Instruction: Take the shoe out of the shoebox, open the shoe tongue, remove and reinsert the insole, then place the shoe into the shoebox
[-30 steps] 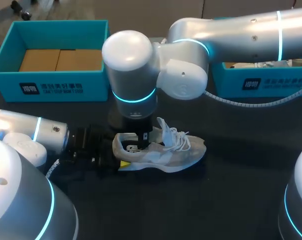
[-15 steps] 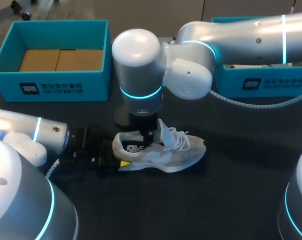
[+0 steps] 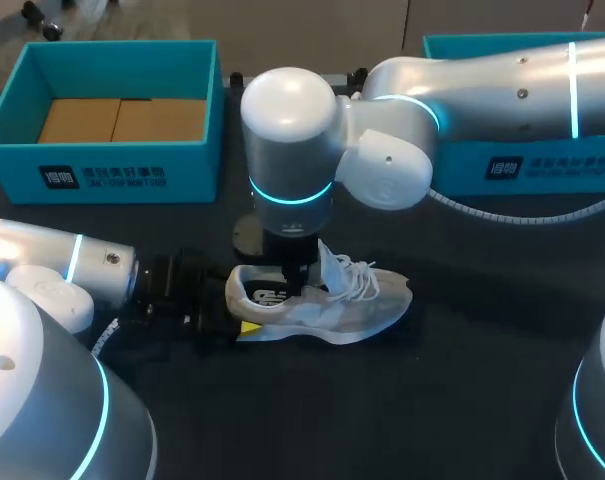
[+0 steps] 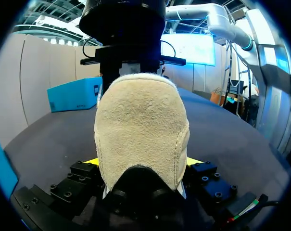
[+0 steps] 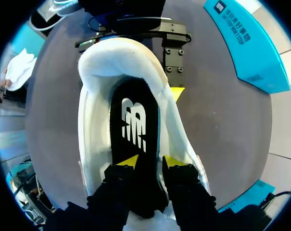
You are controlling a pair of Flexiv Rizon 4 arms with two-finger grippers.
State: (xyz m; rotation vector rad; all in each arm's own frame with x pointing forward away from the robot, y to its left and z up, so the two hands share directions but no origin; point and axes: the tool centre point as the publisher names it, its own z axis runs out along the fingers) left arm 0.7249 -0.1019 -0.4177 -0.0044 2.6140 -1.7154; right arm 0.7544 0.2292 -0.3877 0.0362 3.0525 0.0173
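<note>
A beige and white shoe (image 3: 354,308) lies on its sole on the dark table, toe to the right, tongue and laces pulled up. My left gripper (image 3: 239,325) holds its heel (image 4: 143,120), one yellow tip on each side. My right gripper (image 3: 295,282) points straight down into the shoe's opening. In the right wrist view its fingers (image 5: 127,160) stand a little apart over the black insole (image 5: 134,120), which lies flat inside the white lining (image 5: 93,125). The right gripper (image 5: 150,161) grips nothing that I can see.
A teal box (image 3: 102,178) with cardboard in its bottom stands at the back left. A second teal box (image 3: 542,165) stands at the back right, partly behind my right arm. Bare table lies in front of the shoe and to its right.
My right arm's wrist has shifted to the right over the shoe and its fingers have parted. The shoe and the left arm have stayed put.
</note>
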